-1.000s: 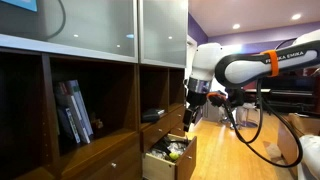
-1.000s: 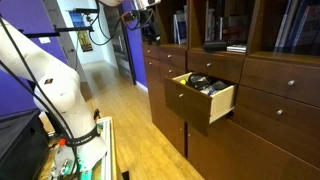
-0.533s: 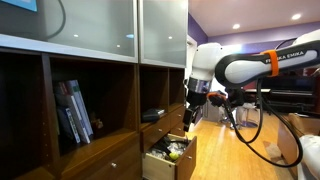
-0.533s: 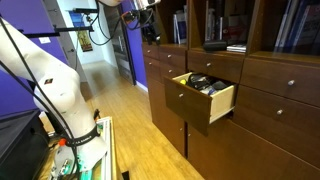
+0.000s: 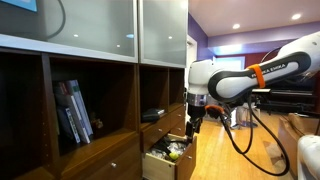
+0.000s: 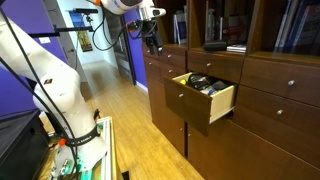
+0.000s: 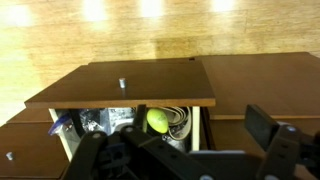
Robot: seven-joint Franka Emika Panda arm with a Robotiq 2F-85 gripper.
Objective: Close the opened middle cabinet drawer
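The middle cabinet drawer [image 5: 171, 155] stands pulled out of the dark-brown cabinet [image 5: 90, 90], with pale tan inner sides and greenish and white items inside. It also shows in an exterior view [image 6: 190, 103] and in the wrist view [image 7: 120, 92], where a small knob sits on its dark front and a yellow-green item [image 7: 158, 121] lies inside. My gripper [image 5: 195, 126] hangs in the air above and beyond the drawer's front, apart from it. It shows in an exterior view [image 6: 152, 42] and in the wrist view [image 7: 180, 150], with fingers spread and nothing between them.
Frosted glass doors [image 5: 110, 30] sit above open shelves with books [image 5: 75, 112]. Closed drawer fronts [image 6: 285, 95] flank the open drawer. Wood floor [image 6: 130, 125] runs in front of the cabinet. The robot's white base [image 6: 77, 155] stands nearby.
The arm has dropped and swung nearer the cabinet, bringing my gripper lower toward the open drawer. The drawer has not moved.
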